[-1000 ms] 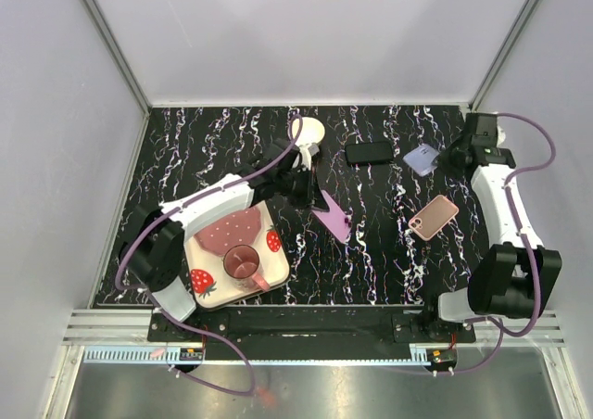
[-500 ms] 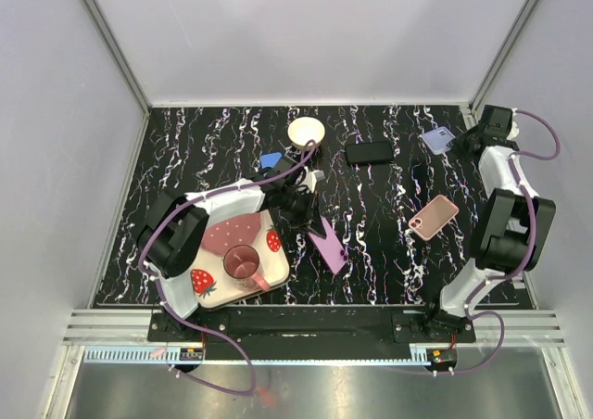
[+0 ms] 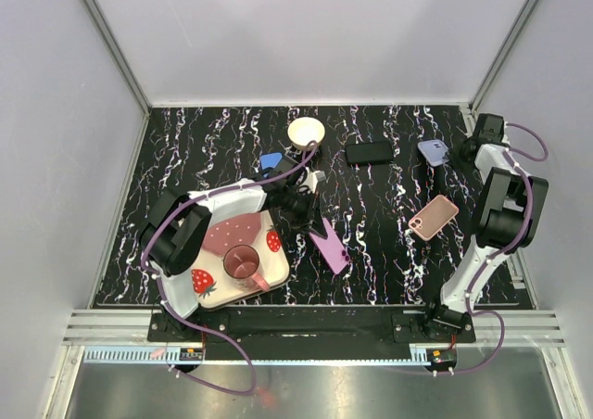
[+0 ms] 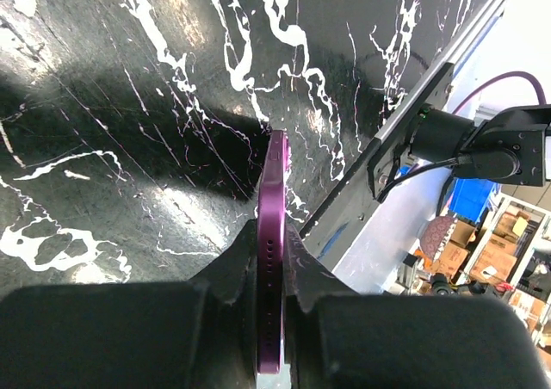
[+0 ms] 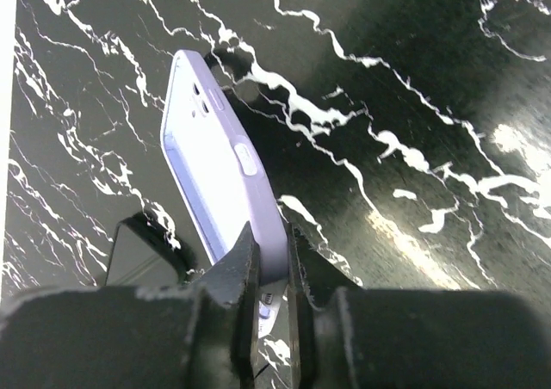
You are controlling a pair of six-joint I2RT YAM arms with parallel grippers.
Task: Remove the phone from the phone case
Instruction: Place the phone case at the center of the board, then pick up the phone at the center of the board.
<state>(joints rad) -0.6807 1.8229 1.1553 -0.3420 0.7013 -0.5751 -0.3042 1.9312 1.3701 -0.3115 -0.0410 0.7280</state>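
My left gripper (image 3: 303, 208) is shut on a dark purple phone (image 3: 330, 245), which slants down onto the black marbled table. In the left wrist view the phone (image 4: 274, 234) stands edge-on between my fingers (image 4: 232, 273), showing a row of small holes. My right gripper (image 3: 460, 150) at the far right is shut on the end of a lavender phone case (image 3: 433, 152). In the right wrist view the case (image 5: 215, 152) tilts on its edge above the table, its pale inside facing left, pinched at my gripper (image 5: 269, 256).
A black phone (image 3: 369, 151) lies at the back centre. A pink phone (image 3: 434, 217) lies right of centre. A white bowl (image 3: 306, 132) and a blue object (image 3: 271, 160) sit behind my left gripper. A strawberry-print tray (image 3: 208, 285) with a brown mug (image 3: 241, 261) sits front left.
My left gripper drew the purple phone nearer. My right gripper carried the lavender case toward the table's right edge, and the arm folded back.
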